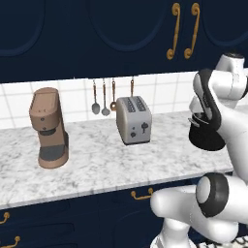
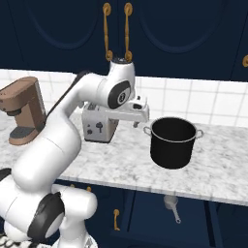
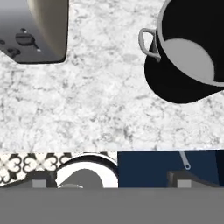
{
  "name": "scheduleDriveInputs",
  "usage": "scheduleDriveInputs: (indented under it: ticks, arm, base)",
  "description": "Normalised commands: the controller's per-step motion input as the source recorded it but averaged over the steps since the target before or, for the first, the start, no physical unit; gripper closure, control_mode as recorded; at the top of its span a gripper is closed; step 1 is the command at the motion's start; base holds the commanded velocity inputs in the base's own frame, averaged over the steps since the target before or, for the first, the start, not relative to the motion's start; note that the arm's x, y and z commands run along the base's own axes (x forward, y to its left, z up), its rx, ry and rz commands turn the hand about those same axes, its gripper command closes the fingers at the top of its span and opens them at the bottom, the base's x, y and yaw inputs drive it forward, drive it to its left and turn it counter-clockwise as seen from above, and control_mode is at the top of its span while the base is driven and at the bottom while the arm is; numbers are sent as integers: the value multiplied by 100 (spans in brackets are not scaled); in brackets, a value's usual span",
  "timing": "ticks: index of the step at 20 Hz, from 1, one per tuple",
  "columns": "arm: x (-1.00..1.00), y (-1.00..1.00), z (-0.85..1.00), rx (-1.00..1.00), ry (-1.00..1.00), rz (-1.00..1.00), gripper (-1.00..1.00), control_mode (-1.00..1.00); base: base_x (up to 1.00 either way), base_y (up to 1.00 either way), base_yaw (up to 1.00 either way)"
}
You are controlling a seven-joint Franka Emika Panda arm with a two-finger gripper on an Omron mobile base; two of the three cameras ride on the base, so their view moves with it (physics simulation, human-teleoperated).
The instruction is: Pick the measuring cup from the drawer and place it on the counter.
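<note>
Hung high over the counter (image 2: 121, 167), between toaster (image 2: 98, 127) and black pot (image 2: 172, 142): the gripper (image 3: 111, 183). Jaws apart, holding nothing. Lay down in the open drawer (image 2: 164, 213) below the pot: the measuring cup (image 2: 171, 205). Stood far left: coffee maker (image 1: 48, 127).

navy upper cabinets (image 1: 111, 34) with curled gold handles (image 1: 174, 31) at twelve o'clock, white square-tiled backsplash (image 2: 203, 101) beneath, navy lower cabinet fronts (image 2: 160, 213) at six o'clock, patterned black-and-white floor tile (image 3: 26, 164) at eight o'clock.
</note>
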Motion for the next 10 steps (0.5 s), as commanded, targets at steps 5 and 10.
scheduleDriveInputs:
  ticks: [5,10]
  arm:
    - [-1,-100,-57,-8,6,-3,-100,-100]
    - [-47,-100,-97,-9,1,0,-100,-100]
  base:
    - [0,0,0]
    - [0,0,0]
